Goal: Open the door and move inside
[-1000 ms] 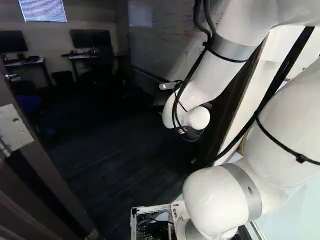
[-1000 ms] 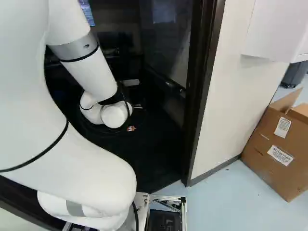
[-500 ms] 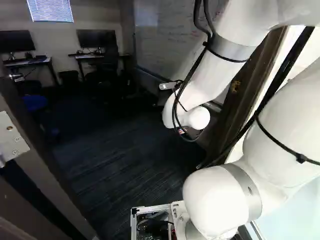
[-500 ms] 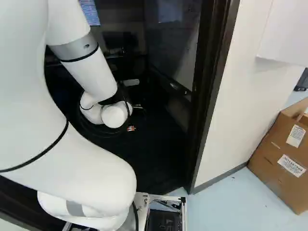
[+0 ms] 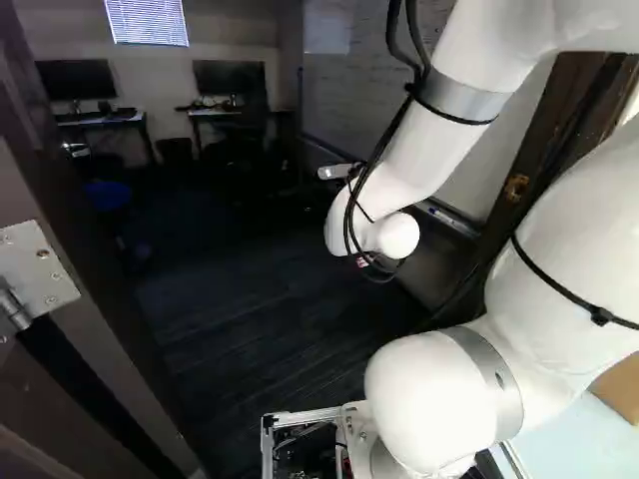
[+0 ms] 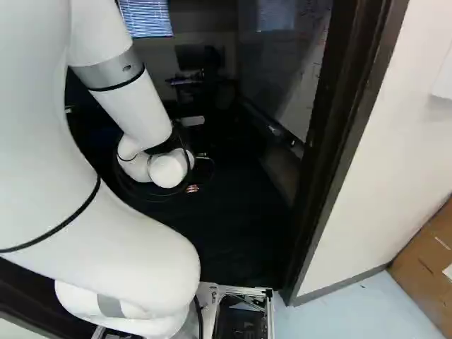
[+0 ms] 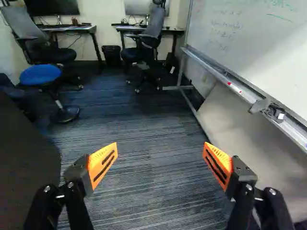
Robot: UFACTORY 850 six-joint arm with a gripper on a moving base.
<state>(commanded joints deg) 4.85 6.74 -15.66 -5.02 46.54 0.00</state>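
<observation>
Swinging back, the open door (image 5: 25,130), at the left of the left base view, could strike my base if nothing holds it. Drifting right could scrape my arm (image 5: 429,130) on the post (image 6: 346,141). My pincer (image 7: 160,149) is released and empty, its pads (image 7: 103,165) wide apart. The handle (image 5: 75,150) is dim; my arm hides much of the doorway's foot.

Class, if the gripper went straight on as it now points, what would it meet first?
Probably the dark blue striped carpet: the gripper seems to point ahead and down; nothing shows in between, but the distance is unclear.
</observation>
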